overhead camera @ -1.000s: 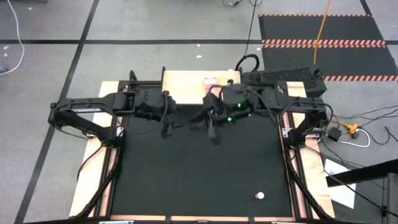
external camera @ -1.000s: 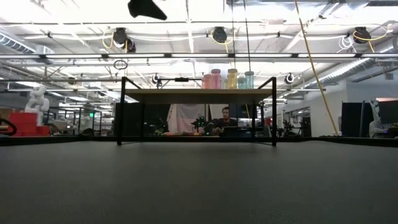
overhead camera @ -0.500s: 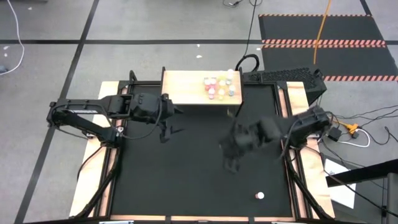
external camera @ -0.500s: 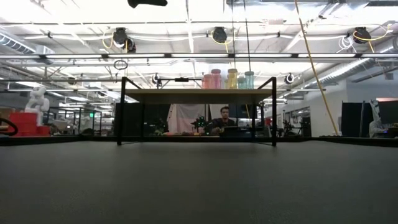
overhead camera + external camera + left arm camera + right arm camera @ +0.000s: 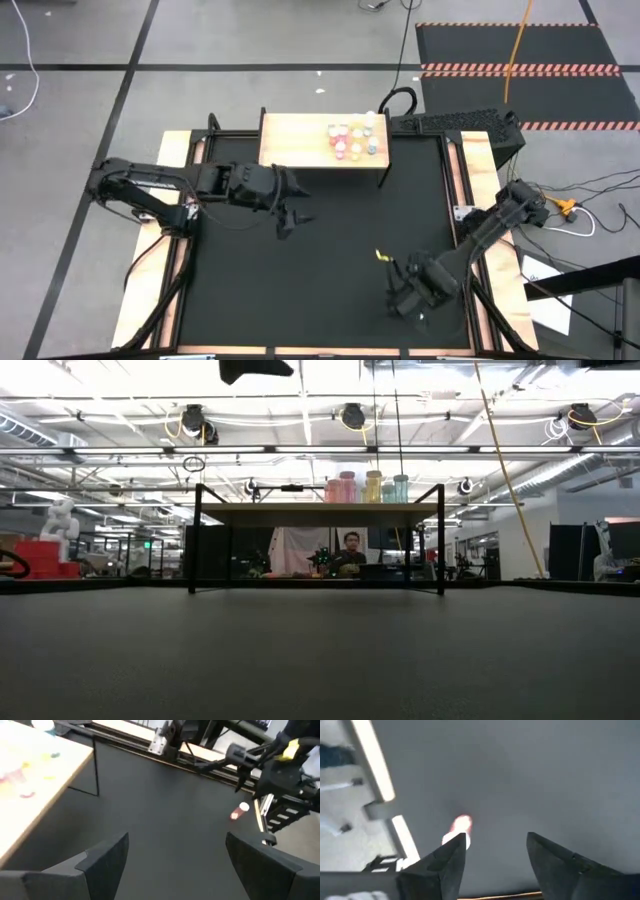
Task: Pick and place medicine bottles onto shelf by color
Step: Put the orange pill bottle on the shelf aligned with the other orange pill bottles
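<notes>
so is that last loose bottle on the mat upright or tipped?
Upright. In the left wrist view the loose bottle stands upright on the black mat, white cap on top, red body below, beside the right gripper.

Left arm stretched from the left edge of the counter toward its middle, elbow bent back near the base, left gripper point(image 5: 288, 210) held above the surface with jaws spread wide, both fingers point(image 5: 102, 862) well apart in the left wrist view. Right arm folded down from the right edge, forearm slanting to the near right corner, right gripper point(image 5: 408, 300) low over the surface, jaws parted with a clear gap between fingers point(image 5: 447, 862).
</notes>
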